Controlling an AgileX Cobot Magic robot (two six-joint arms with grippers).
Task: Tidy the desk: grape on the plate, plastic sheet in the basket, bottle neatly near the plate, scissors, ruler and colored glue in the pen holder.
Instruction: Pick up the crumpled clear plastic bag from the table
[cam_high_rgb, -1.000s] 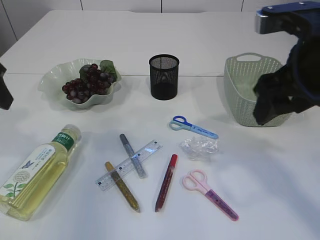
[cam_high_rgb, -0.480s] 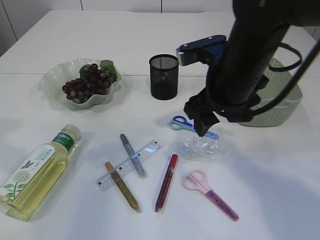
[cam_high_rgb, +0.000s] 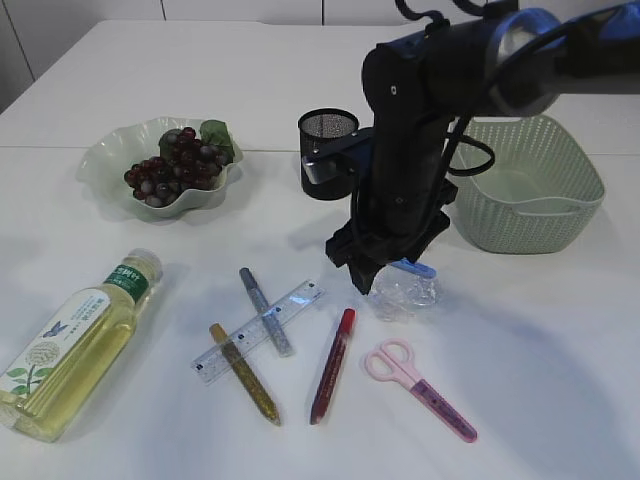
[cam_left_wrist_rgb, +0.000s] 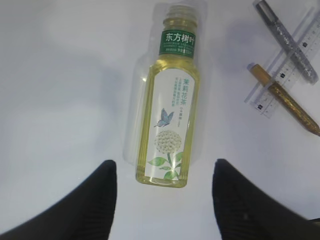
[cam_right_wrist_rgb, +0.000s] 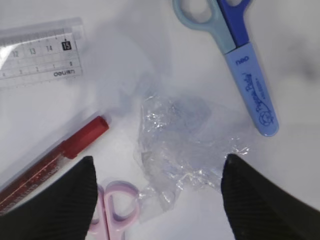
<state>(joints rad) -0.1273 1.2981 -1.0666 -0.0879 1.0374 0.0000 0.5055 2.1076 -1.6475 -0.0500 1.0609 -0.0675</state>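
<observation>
Presently, left to right across the tabletop:

Bottle (cam_high_rgb: 78, 345): lying flat near the front left corner, cap toward the back. The left gripper (cam_left_wrist_rgb: 165, 200) hangs above its base with fingers spread to either side, touching nothing; probably lined up for a grasp.

Plate (cam_high_rgb: 105, 160): back left, grapes (cam_high_rgb: 175, 165) already on it.

Ruler (cam_high_rgb: 258, 331): front centre, crossing a silver glue pen (cam_high_rgb: 264, 310) and a gold glue pen (cam_high_rgb: 244, 373); the overlap may hinder lifting any one alone.

Red glue pen (cam_high_rgb: 333, 364): just right of these, apart.

Pen holder (cam_high_rgb: 327, 153): back centre, upright; nothing is seen in it.

Plastic sheet (cam_right_wrist_rgb: 182, 142): crumpled at centre, not yet in the basket. The right gripper (cam_right_wrist_rgb: 157, 195) hovers directly over it, fingers spread wide, holding nothing.

Blue scissors (cam_right_wrist_rgb: 240, 60): touching the sheet's far edge, a likely snag.

Pink scissors (cam_high_rgb: 418, 388): front right.

Basket (cam_high_rgb: 530, 185): back right.
</observation>
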